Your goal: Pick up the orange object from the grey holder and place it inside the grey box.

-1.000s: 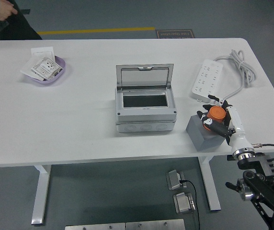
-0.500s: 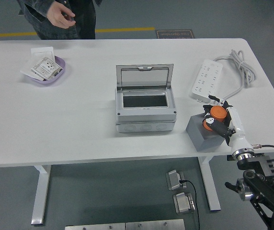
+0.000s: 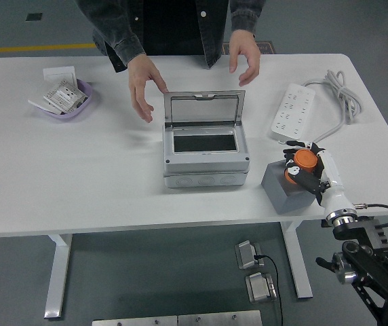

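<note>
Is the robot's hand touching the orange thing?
Touching. In the head view, the right hand's black fingers wrap across the orange object, which sits on top of the grey holder at the table's near edge.

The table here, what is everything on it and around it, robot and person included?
Table: one, white, fills the view.
Grey box: one, lid up, table centre.
Grey holder: one, near edge, right of the box.
Orange object: one, on top of the holder.
Power strip: one, white, cable coiled behind it, far right.
Purple dish: one, holds white packets, far left.
White card: one, behind the dish.
Floor boxes: two, grey, under the table.
Person's hands: two, hovering either side of the lid, far edge.
Right robot hand: one, black and white, fingers closed on the orange object.
</note>
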Tool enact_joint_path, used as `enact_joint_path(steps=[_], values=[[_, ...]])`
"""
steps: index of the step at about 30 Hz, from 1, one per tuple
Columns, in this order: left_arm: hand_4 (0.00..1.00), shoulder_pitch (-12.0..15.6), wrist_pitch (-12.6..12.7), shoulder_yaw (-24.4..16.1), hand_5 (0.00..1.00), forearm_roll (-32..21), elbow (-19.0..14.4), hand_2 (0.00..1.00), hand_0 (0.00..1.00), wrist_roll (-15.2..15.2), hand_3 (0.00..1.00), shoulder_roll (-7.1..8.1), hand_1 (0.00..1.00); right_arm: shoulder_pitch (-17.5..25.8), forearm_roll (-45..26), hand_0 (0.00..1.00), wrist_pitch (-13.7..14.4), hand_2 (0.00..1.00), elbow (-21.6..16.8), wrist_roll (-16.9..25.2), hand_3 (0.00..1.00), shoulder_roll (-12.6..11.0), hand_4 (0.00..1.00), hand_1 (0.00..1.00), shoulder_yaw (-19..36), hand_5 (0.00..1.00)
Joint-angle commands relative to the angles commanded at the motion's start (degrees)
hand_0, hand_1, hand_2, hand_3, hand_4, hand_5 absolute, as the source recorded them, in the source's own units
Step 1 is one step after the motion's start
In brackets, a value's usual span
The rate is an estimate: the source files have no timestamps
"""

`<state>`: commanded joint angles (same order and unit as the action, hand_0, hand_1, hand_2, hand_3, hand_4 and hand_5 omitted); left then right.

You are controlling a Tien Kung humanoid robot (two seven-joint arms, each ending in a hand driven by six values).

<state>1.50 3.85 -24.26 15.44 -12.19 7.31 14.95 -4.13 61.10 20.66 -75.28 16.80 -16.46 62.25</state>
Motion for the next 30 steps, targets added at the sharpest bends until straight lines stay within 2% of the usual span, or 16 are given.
enact_joint_path(steps=[11, 13, 17, 25, 29, 30], values=[[0.672, -0.01, 0.08, 0.54, 0.149, -0.42, 0.01, 0.610, 0.608, -0.08, 0.612, 0.00, 0.654, -0.59, 1.38, 0.727, 0.70, 0.539, -1.41, -0.04, 0.467, -0.16, 0.126, 0.584, 0.33, 0.002], [0.683, 0.00, 0.09, 0.67, 0.162, -0.51, 0.02, 0.611, 0.609, -0.08, 0.612, -0.02, 0.655, -0.83, 1.66, 0.730, 0.84, 0.569, -1.66, -0.07, 0.477, -0.25, 0.131, 0.604, 0.40, 0.002], [0.683, 0.00, 0.10, 0.96, 0.162, -0.78, 0.07, 0.611, 0.609, -0.10, 0.612, -0.09, 0.655, -1.73, 3.43, 0.730, 1.95, 0.569, -2.65, -0.94, 0.477, -0.68, 0.131, 0.604, -0.11, 0.002], [0.693, -0.04, 0.19, 3.03, 0.170, -2.62, 0.46, 0.615, 0.611, -0.17, 0.616, 0.07, 0.655, -9.01, 12.79, 0.728, 4.34, 0.572, -4.34, -6.90, 0.476, -2.56, 0.138, 0.613, -5.60, 0.002], [0.693, -0.01, 0.22, 4.52, 0.170, -4.10, 0.74, 0.615, 0.611, -0.19, 0.616, 0.25, 0.655, -13.94, 18.23, 0.728, 5.07, 0.572, -3.34, -10.95, 0.476, -2.56, 0.138, 0.613, -9.75, 0.002], [0.697, 0.01, 0.23, 4.88, 0.185, -4.45, 0.79, 0.616, 0.612, -0.20, 0.618, 0.29, 0.655, -15.35, 19.87, 0.177, 5.18, 0.417, -2.79, -12.14, 0.314, -2.31, 0.099, 0.191, -10.91, 0.002]])
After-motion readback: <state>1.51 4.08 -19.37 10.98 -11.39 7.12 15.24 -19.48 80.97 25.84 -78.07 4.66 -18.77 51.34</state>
